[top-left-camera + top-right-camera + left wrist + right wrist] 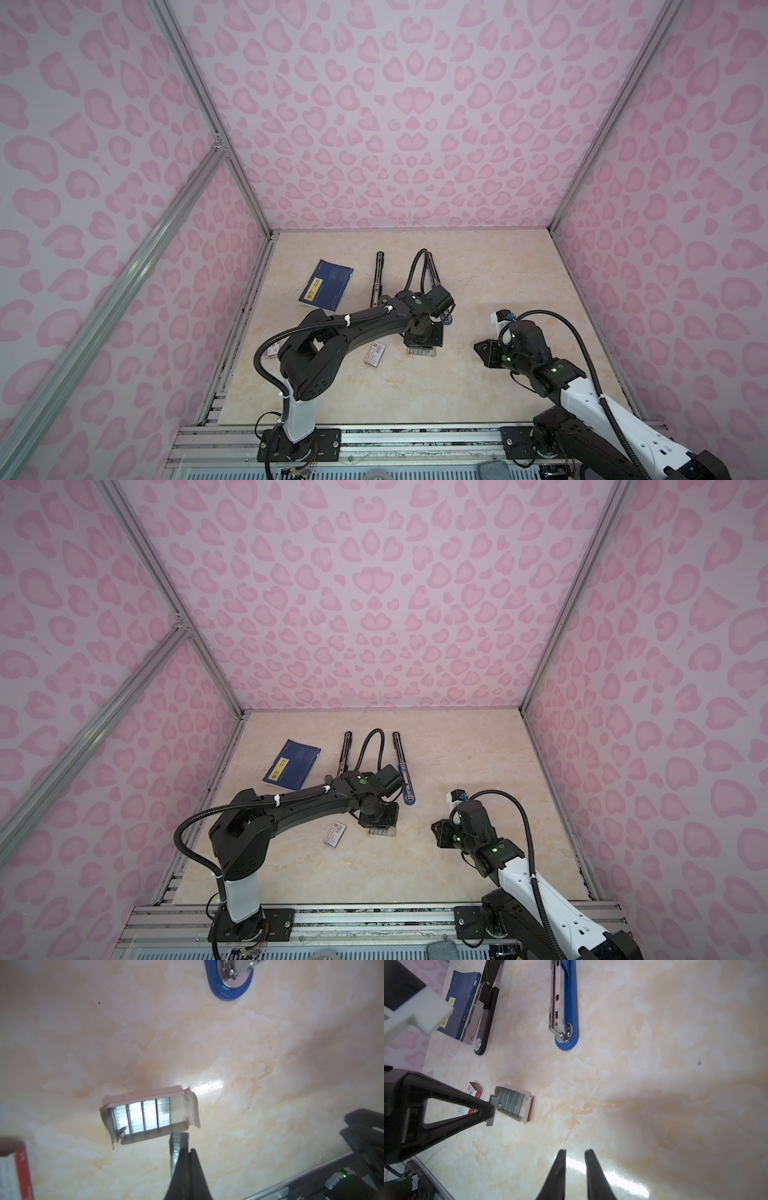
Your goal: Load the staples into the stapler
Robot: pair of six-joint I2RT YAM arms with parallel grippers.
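Pickup step: left fingers (182, 1169) pinch 1 staple strip (176, 1145); right fingers (558, 1169) narrow, empty. Next: align it over the blue stapler (570, 1001) channel.

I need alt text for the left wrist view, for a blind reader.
The left gripper is shut on one strip of staples, beside an open tray of more strips on the marble table. The end of a blue stapler is also in view.

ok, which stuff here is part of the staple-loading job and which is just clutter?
Job: staple strip pinched by the left gripper; more staples in their tray; blue stapler and black stapler, both opened, target unclear.
Idle: blue book; red-and-white box.
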